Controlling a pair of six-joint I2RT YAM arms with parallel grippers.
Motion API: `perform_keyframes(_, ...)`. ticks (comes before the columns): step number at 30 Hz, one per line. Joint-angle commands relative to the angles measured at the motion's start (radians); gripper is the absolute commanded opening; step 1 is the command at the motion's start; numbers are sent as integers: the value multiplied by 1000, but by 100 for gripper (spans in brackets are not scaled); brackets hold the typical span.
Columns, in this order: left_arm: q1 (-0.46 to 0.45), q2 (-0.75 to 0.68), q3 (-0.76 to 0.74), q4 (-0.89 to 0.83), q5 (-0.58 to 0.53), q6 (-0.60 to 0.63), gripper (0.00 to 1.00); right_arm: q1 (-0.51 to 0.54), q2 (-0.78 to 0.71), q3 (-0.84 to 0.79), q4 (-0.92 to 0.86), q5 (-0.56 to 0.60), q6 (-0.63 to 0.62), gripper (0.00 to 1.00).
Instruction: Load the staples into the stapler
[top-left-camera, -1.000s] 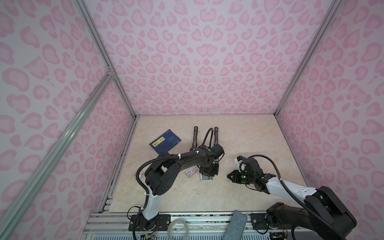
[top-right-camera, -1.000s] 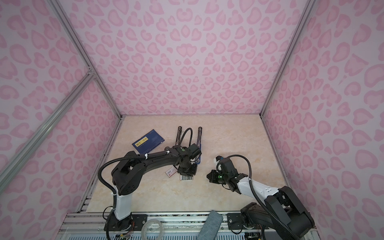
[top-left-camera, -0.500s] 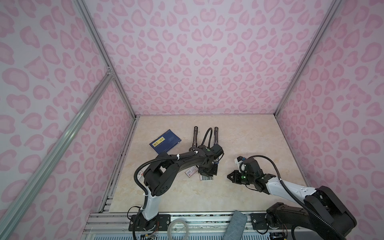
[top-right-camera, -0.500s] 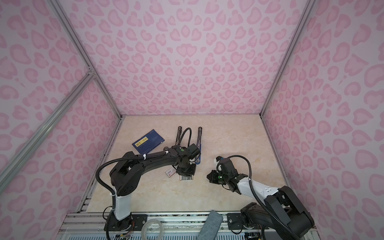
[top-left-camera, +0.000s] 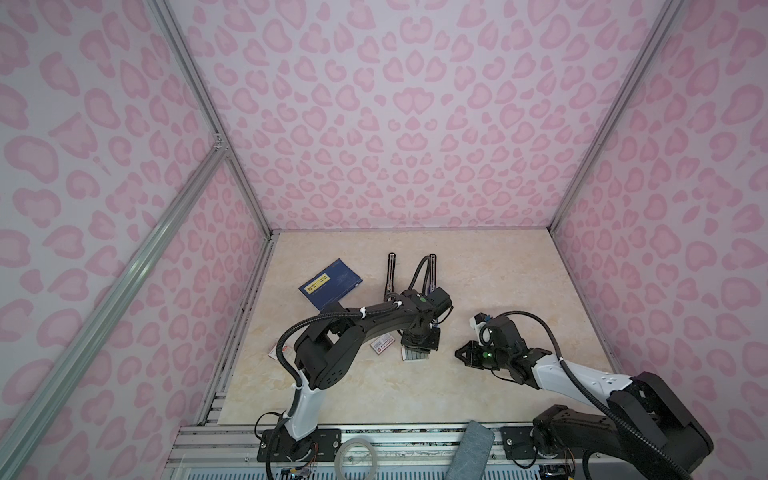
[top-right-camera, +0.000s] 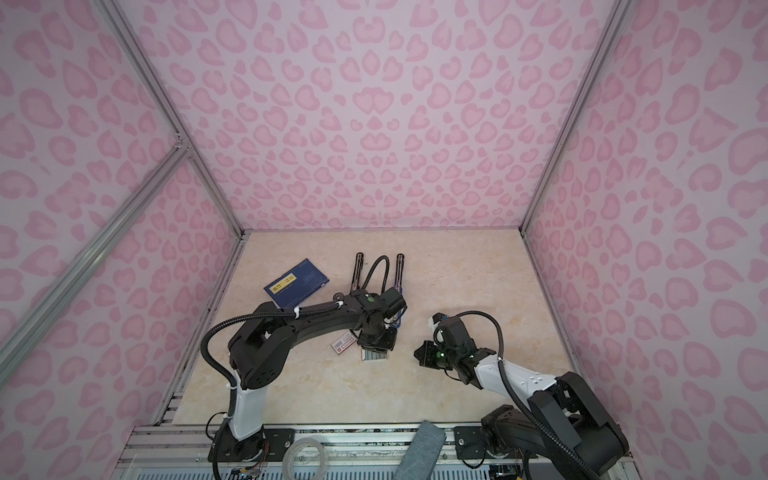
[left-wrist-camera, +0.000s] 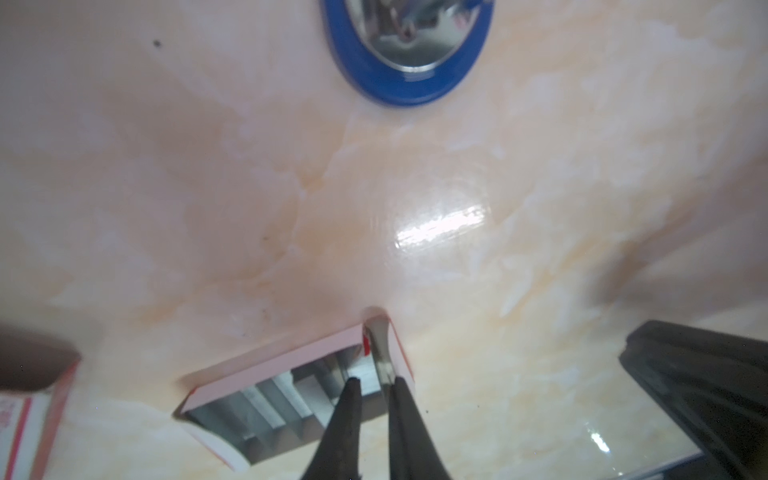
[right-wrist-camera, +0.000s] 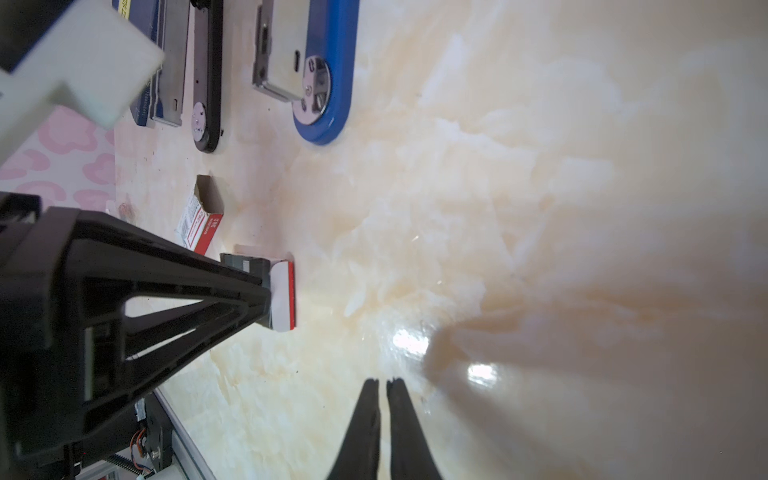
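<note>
Two grippers | left gripper (left-wrist-camera: 374, 384) part open, empty, just over silvery strips of staples (top-left-camera: 415, 355), shallow red-edged tray (left-wrist-camera: 291, 353), lower centre in both top views | right gripper (right-wrist-camera: 382, 384) closed, empty, over open glossy marbled table (right-wrist-camera: 540, 208)

Lighting: bright, even, from overhead. Shadows: soft, grey, on the glossy tabletop (right-wrist-camera: 540, 208). Glare: white patches in both wrist views. Focus: left wrist view soft throughout (nearest parts worst); right wrist view blurred at near edges. Top views: sharp, wide-angle stretch toward the corners.

Both top views overlook the table (top-left-camera: 498, 282); wrist views hug it.
</note>
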Motion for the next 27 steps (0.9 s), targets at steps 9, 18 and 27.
perform_keyframes(9,-7,36,37,-41,-8,21,19,-7,-7,-6,12,-11,-8,10)
perform_keyframes(18,-7,42,38,-44,-24,19,16,-15,-19,-7,4,-14,-13,10)
perform_keyframes(27,-7,46,49,-40,-35,17,16,-17,-9,-4,6,-16,-15,10)
